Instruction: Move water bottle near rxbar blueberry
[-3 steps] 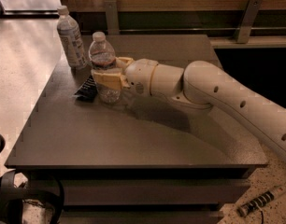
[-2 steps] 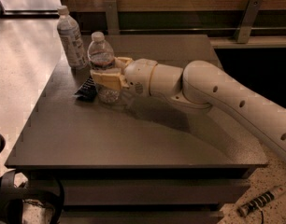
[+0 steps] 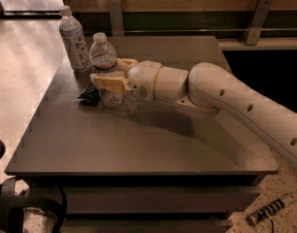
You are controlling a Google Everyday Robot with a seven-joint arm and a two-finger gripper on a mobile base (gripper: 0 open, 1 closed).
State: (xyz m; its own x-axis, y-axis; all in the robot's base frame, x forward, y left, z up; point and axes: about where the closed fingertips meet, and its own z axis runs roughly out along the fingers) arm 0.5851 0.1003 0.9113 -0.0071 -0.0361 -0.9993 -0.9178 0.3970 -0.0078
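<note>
The water bottle [image 3: 106, 62] is clear ribbed plastic with a white cap and a red-and-white band. It stands upright on the grey table [image 3: 139, 140] at the back left. My gripper [image 3: 109, 73] reaches in from the right and its yellowish fingers [image 3: 109, 83] are opening at the bottle's middle. The rxbar blueberry [image 3: 89, 93], a small dark flat wrapper, lies on the table just left of the bottle's base, touching or nearly touching it.
A taller whitish bottle [image 3: 74, 40] with a large white label stands at the table's back left corner, behind the bar. My arm [image 3: 226, 101] crosses the table's right half. A wooden wall with a rail runs behind. A cable lies on the floor at right.
</note>
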